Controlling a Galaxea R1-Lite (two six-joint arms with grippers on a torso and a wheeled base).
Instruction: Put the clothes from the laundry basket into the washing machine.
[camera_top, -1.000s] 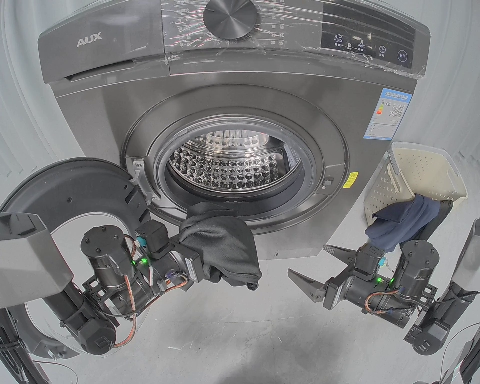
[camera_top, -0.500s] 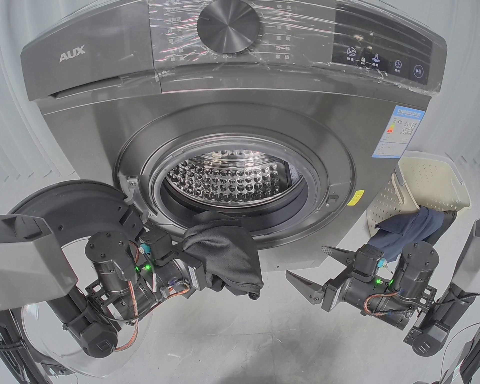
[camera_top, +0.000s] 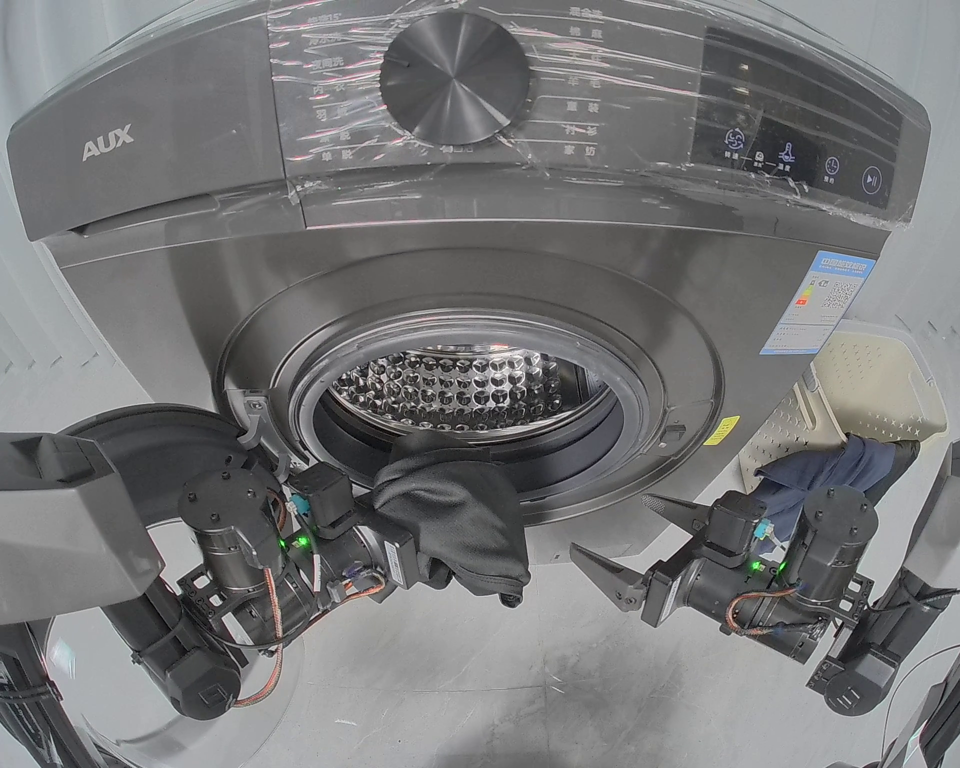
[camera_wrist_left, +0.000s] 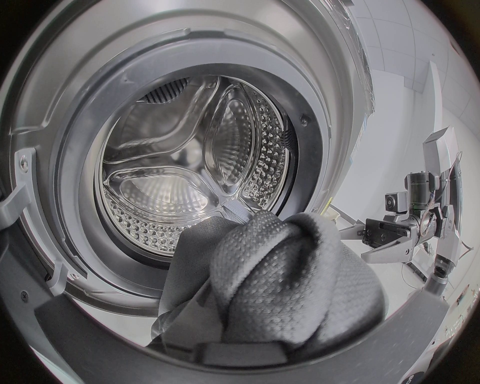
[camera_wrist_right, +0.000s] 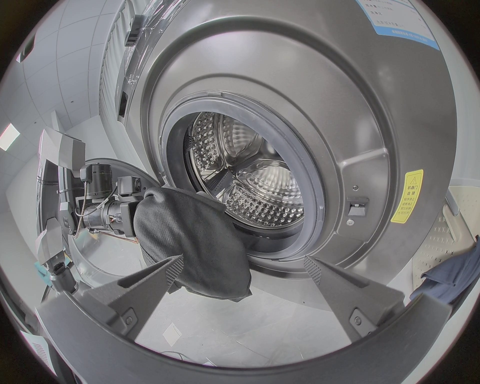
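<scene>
A black garment (camera_top: 455, 520) hangs bunched from my left gripper (camera_top: 425, 545), which is shut on it; the cloth hides the fingers. It sits just outside the lower rim of the washing machine's open drum (camera_top: 470, 375), its upper fold touching the door seal. In the left wrist view the black garment (camera_wrist_left: 280, 290) lies in front of the steel drum (camera_wrist_left: 190, 170). My right gripper (camera_top: 610, 525) hangs open and holds nothing, low to the right of the opening. A white laundry basket (camera_top: 880, 380) stands right of the machine, with a blue garment (camera_top: 825, 470) draped over its front edge.
The round machine door (camera_top: 140, 440) is swung open at the left, close behind my left arm. Light grey floor lies below and between the arms. The right wrist view shows the door latch (camera_wrist_right: 357, 207) on the machine's front.
The whole head view has shifted: the camera has come nearer the machine. The black garment in my left gripper now lies closer to the drum's lower rim. The right gripper stays open.
</scene>
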